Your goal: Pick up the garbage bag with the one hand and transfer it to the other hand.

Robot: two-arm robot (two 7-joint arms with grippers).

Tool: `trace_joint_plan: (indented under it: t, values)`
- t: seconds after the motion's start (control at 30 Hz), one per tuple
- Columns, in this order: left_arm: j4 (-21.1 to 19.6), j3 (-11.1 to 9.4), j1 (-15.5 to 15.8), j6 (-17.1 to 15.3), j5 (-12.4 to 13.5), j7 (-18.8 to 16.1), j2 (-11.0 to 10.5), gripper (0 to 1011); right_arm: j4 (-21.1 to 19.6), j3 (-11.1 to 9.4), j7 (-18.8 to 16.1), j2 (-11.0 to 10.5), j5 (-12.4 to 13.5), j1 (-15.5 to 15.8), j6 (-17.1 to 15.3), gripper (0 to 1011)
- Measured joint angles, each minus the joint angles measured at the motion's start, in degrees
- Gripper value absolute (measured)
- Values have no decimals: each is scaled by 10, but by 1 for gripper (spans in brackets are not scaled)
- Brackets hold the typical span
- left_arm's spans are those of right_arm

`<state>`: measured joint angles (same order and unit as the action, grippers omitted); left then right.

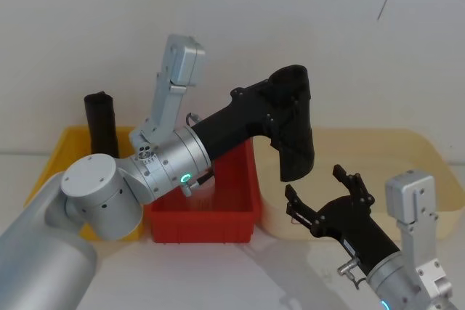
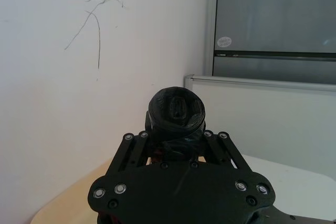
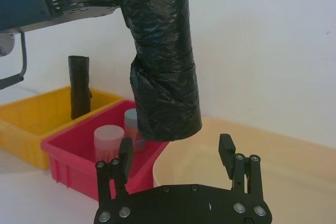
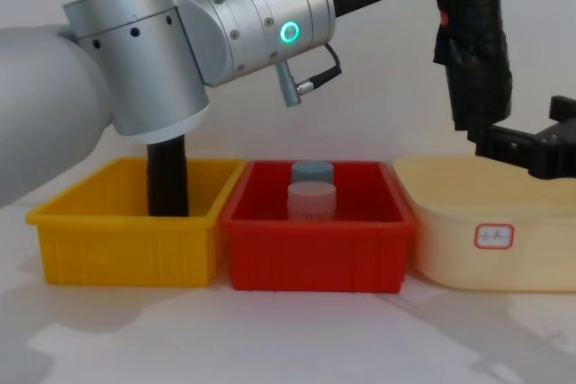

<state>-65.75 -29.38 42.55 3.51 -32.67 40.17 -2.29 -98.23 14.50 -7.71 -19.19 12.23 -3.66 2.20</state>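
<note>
Two grippers meet beside the bins in the head view: the left gripper (image 1: pixel 287 92) is clenched on the top of the bag (image 1: pixel 296 132), which hangs nearly upright in the air over the left end of the tub (image 1: pixel 407 143), beside the red bin (image 1: pixel 243 212). The right gripper (image 1: pixel 314 183) waits just below it, fingers spread and holding nothing. The left wrist view looks at the bag end-on, its crumpled top bulging between the closed fingers, a detail the head view flattens. The right wrist view gives the line-up that the others lack: the bag's lower end sits above and between the open fingers, not yet inside them, with jars (image 3: pixel 109 139) in the red bin behind. The chest view, from the side, brings out the red mark (image 4: pixel 443 17) near the grip and a spare roll (image 4: pixel 167 177) standing in the yellow bin (image 4: pixel 117 240). For a clean handover, I judge the right gripper should rise around the bag's lower half and close squarely. Only then should the left let go, lest the slick plastic slide out.
</note>
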Motion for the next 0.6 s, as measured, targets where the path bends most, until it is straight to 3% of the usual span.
trace_joint_plan:
  t: [0.6]
  values:
    - [0, 0, 0, 0, 0, 0, 0, 375, 55, 3, -14, 22, -13, -48, 18, 999]
